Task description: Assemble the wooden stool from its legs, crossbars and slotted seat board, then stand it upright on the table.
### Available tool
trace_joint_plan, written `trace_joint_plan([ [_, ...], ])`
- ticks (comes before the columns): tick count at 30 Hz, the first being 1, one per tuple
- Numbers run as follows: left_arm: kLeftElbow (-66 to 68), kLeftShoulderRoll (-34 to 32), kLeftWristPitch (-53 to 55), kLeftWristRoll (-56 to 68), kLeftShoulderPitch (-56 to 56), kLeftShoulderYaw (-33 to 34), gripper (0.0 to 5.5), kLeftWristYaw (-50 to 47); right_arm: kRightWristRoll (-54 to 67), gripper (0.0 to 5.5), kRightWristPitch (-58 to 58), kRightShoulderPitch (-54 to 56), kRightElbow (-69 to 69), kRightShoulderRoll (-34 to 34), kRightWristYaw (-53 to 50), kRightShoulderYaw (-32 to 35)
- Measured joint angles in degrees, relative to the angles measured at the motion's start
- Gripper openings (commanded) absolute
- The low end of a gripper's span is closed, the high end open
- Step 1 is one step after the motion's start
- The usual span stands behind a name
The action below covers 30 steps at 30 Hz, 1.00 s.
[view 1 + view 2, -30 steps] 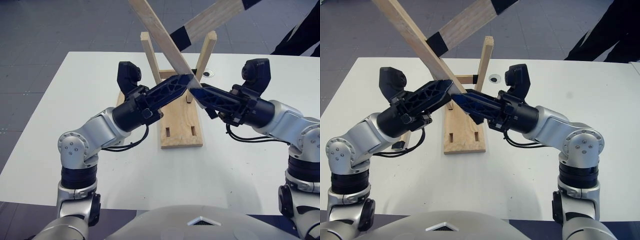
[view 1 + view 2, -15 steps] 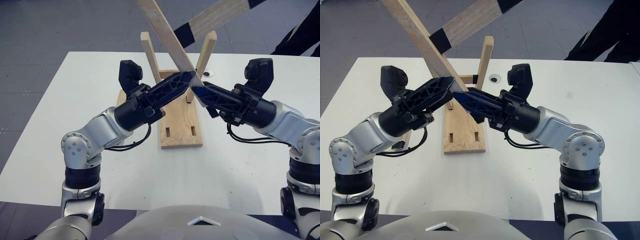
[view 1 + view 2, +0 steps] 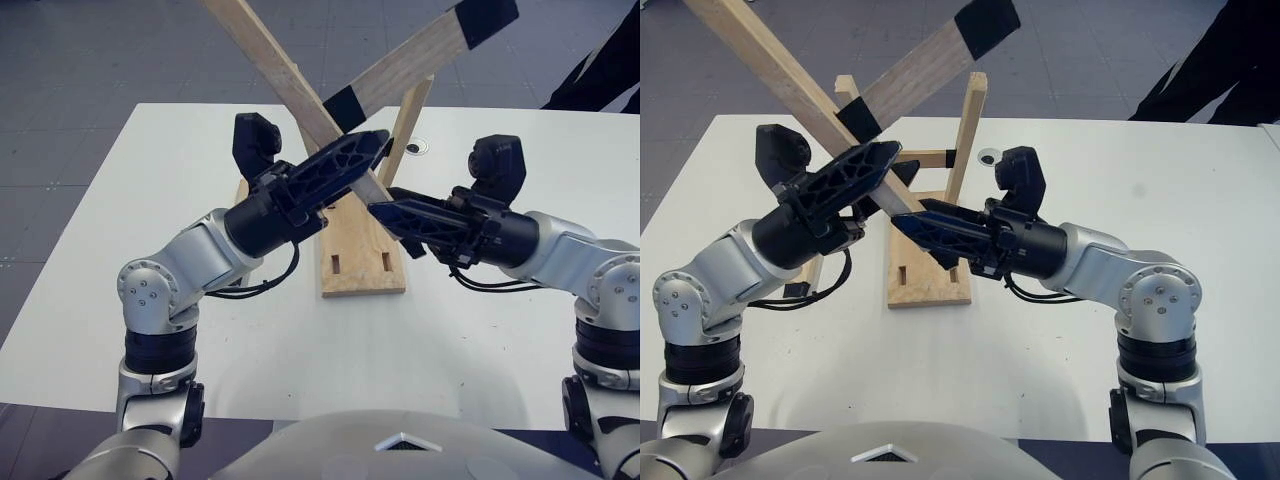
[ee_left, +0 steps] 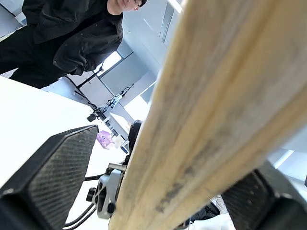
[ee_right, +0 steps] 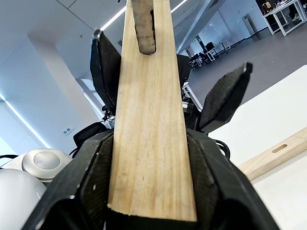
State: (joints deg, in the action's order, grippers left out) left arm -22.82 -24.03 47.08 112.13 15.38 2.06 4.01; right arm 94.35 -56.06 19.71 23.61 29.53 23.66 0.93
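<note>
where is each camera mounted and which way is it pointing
left eye view: on the head, facing forward and down at the table; both arms show, left gripper and right gripper at the raised leg.
right eye view: beside it, same aim, same scene.
left wrist view: on the left wrist, facing up along the leg between its own pads.
right wrist view: on the right wrist, facing up along that same leg, clamped in its fingers.
</note>
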Motion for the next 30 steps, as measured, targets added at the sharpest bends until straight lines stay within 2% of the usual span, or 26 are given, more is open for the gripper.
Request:
trace_joint_plan([
  [8, 0.1, 0.0, -0.3, 0.1, 0.0, 0.0, 3.99, 0.0, 0.4, 2.04, 0.8, 1.0, -0.6, -0.3, -0.9, 0.1],
  [17, 0.1, 0.3, -0.4, 0.2, 0.0, 0.0, 2.54, 1.0, -0.2, 2.04, 0.8, 1.0, -1.0, -0.5, -1.2, 0.1],
  [26, 0.3, 1.4, -0.7, -0.5, 0.0, 0.4, 2.50, 0.7, -0.2, 2.04, 1.1, 1.0, -1.0, -0.8, -2.1, 0.1],
  [27, 0.4, 1.4, -0.7, -0.5, 0.0, 0.4, 2.50, 0.7, -0.2, 2.42, 1.1, 1.0, -1.0, -0.8, -2.1, 0.1],
  [30, 1.2, 1.5, -1.1, -0.6, 0.0, 0.6, 2.20, 0.8, -0.1, 2.99, 1.0, 1.1, -1.0, -0.7, -1.8, 0.1],
])
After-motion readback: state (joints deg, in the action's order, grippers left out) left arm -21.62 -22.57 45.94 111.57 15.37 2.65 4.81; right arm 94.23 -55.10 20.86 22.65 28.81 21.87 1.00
